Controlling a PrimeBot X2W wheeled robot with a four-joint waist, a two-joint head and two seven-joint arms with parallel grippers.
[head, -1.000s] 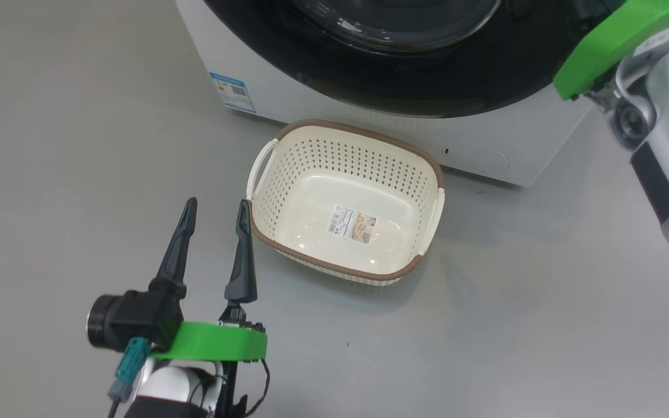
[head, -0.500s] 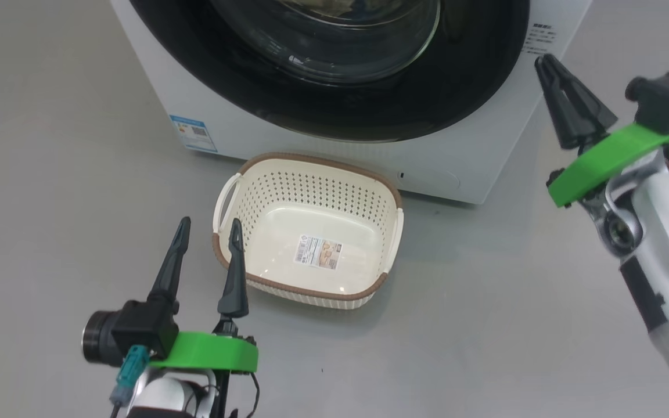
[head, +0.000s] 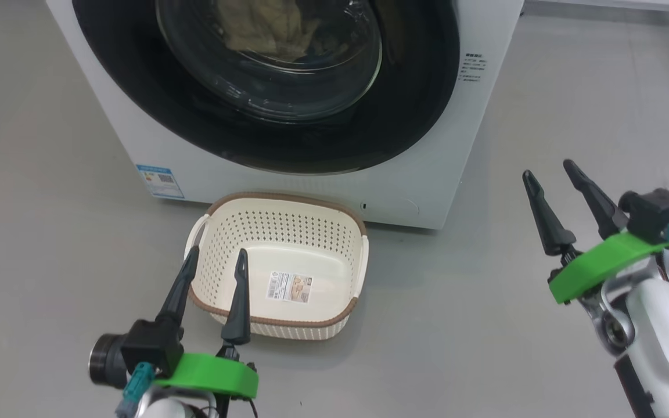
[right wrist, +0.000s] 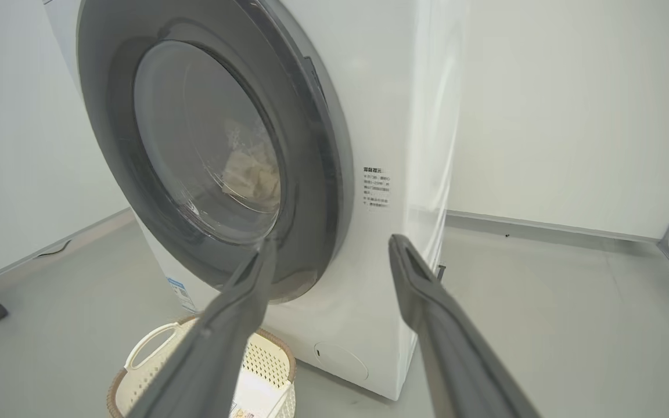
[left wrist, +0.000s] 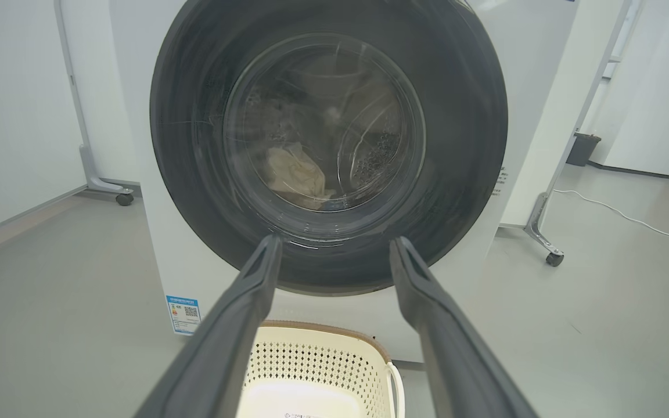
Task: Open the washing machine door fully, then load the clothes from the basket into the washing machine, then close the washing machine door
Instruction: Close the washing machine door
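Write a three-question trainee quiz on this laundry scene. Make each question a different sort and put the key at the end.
1. True or false: the basket is empty.
2. Where are the clothes?
A. in the basket
B. behind the glass of the shut washing machine door
C. hanging over the basket's rim
3. Fill in the blank: the left gripper and the right gripper both hold nothing, and their jaws stand ____.

Key: 1 true; 2 B; 3 open.
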